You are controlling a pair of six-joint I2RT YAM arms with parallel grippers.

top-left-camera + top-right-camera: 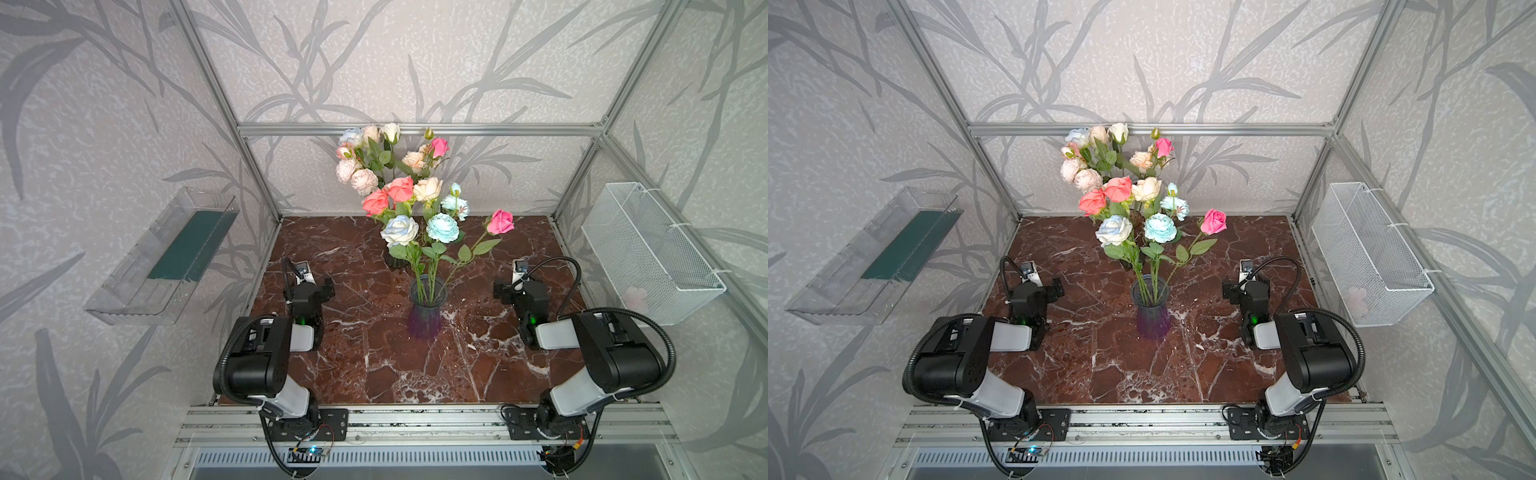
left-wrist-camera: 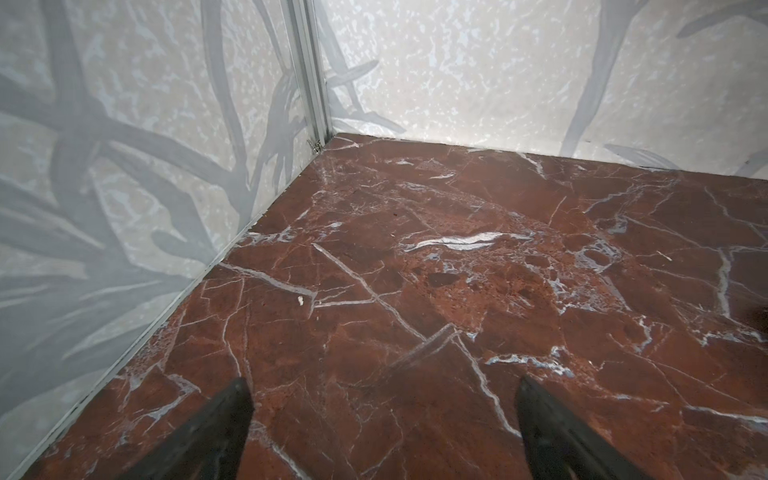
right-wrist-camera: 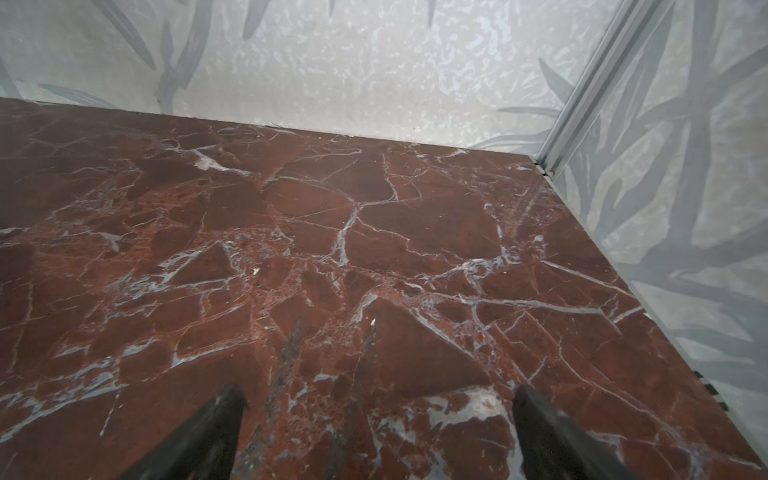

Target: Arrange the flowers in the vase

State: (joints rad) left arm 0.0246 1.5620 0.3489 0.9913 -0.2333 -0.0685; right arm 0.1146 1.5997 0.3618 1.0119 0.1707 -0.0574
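Left gripper (image 2: 383, 381) and right gripper (image 3: 379, 388) hung spread, empty; few flowers (image 1: 442, 227) stood in the vase (image 1: 426, 318), most waited toward the back edge of the table (image 1: 353, 357).

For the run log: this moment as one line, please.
left arm: jaws open, empty | right arm: jaws open, empty | purple vase: a few flowers in | dark vase behind: other flowers

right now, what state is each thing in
purple vase: upright, three stems in it
pink rose: in purple vase, leaning toward right arm
dark vase: upright behind it, mostly hidden
flower bunch: standing in dark vase
left gripper: open, empty
right gripper: open, empty
mesh basket: hanging on side wall
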